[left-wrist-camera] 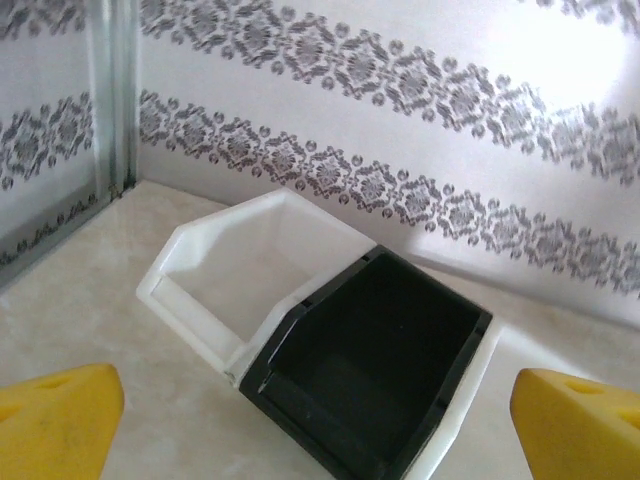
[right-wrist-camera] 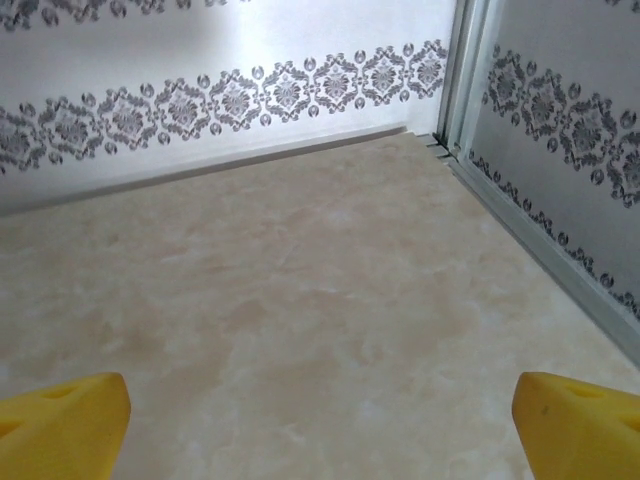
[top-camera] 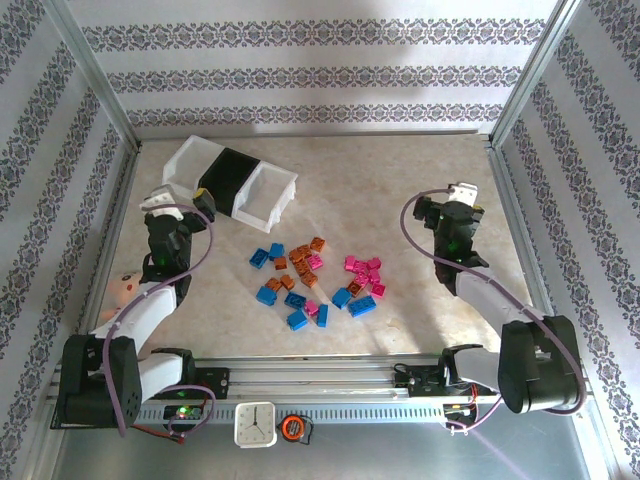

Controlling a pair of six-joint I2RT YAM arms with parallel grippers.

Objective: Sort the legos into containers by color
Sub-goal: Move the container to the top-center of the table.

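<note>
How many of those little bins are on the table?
3, in a row at the far left: one white bin, a black bin in the middle, another white bin right of it.

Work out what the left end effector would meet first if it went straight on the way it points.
Most likely the back wall: it sits dead ahead of the left end effector, with the bins below its path. Exact depth is unclear.

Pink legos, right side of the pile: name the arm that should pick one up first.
Right. The pink legos lie nearer the right hand, which is open and empty. The left hand, also open, hangs by the bins.
</note>
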